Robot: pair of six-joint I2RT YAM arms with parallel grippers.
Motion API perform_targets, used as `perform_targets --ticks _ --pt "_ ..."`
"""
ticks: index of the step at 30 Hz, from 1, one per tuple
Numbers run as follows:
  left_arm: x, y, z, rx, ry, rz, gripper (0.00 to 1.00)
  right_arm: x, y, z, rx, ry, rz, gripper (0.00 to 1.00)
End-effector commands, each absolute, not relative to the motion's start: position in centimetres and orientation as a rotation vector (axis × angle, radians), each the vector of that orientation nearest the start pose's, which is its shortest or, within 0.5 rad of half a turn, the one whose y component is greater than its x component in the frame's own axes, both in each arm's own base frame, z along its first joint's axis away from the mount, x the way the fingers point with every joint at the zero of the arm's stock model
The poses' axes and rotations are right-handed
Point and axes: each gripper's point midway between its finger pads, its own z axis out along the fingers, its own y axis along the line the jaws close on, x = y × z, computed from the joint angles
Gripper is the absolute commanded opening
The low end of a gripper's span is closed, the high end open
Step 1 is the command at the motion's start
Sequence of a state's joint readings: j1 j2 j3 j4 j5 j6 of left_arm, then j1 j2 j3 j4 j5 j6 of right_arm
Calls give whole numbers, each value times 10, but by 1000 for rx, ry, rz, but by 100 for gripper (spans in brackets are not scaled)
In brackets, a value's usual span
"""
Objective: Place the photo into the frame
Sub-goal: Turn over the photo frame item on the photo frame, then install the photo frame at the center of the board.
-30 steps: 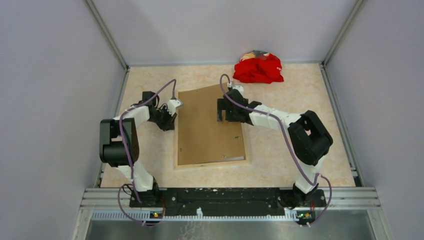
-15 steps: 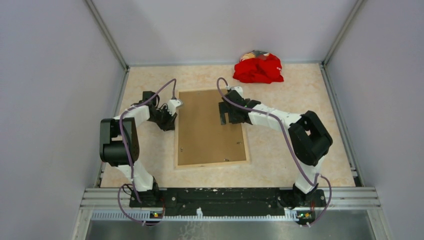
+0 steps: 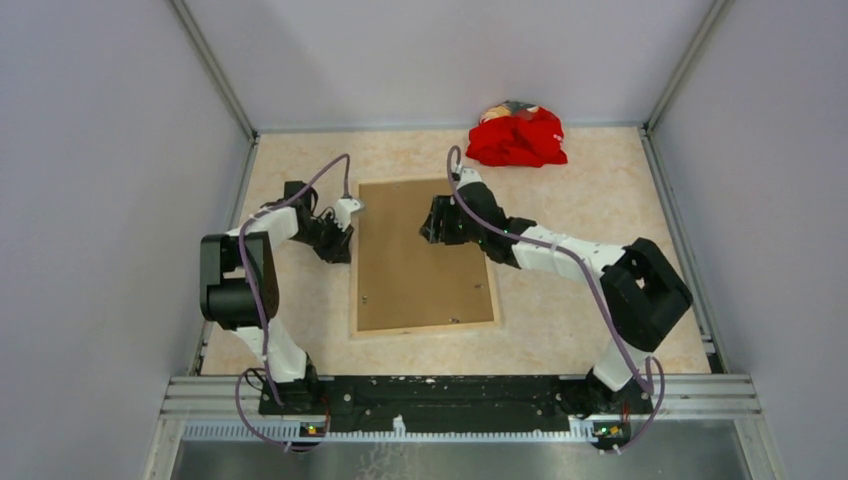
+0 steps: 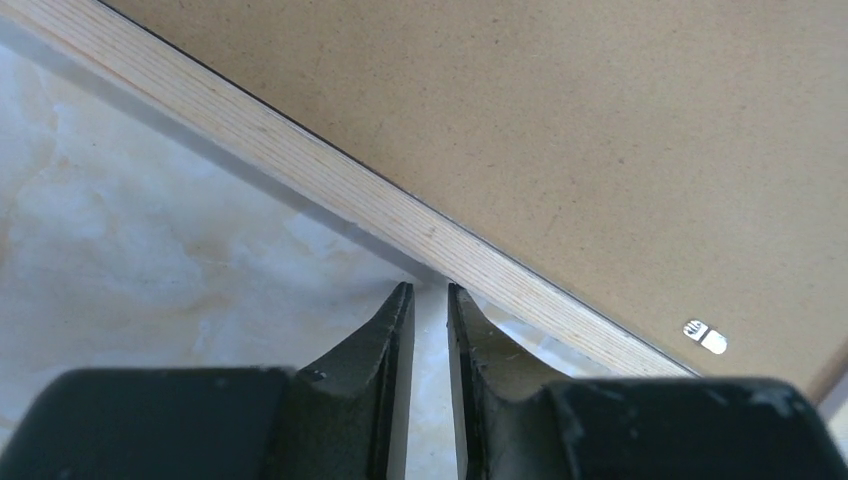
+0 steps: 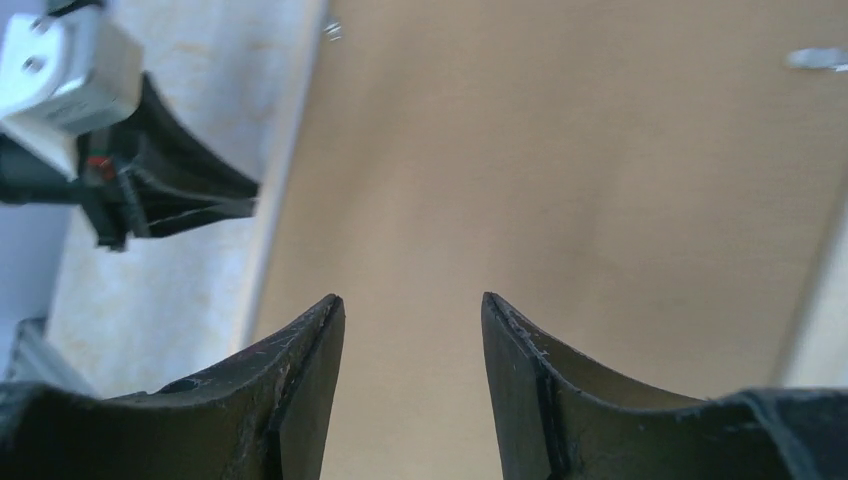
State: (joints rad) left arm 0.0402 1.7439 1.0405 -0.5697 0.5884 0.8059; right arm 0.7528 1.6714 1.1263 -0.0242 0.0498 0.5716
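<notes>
Top external view: left of the table's [image 3: 580,180] centre, the left gripper [image 3: 338,238] sits low beside the left rail of the frame [image 3: 425,327]. Its wrist camera shows the claw narrow, with a thin slit between the fingers and bare table showing through. The tips are right at the outer edge of the light wood rail and grip nothing; whether they touch it I cannot tell.

The frame lies flat, wooden back up, in the middle of the table, its long sides running from the near edge toward the far edge. A brown backing board [image 3: 415,275] sits inside the rails and fills it, with a small metal tab [image 4: 705,336] on it. The photo cannot be seen.

The right gripper [image 3: 432,222] hangs over the board's far-right part, claw moderately wide and empty. A red cloth [image 3: 517,138] is bunched at the far edge, right of centre.
</notes>
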Motion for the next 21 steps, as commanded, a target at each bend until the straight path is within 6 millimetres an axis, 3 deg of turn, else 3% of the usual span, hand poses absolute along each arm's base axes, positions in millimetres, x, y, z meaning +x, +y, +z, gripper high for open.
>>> perform_targets --ticks 1,4,9,13,21 --pt "338 -69 50 1016 2302 -720 26 320 397 162 -184 2065 1056 52" --pt "342 -67 64 983 2294 -765 28 313 413 154 -186 2057 1112 52" --pt "325 -76 78 1015 2259 -868 36 275 444 142 -279 2051 1193 51" --pt "314 -76 67 1024 2285 -891 36 247 461 127 -316 2063 1273 50" --pt "310 -74 46 1002 2339 -907 30 217 482 98 -370 2133 1313 49"
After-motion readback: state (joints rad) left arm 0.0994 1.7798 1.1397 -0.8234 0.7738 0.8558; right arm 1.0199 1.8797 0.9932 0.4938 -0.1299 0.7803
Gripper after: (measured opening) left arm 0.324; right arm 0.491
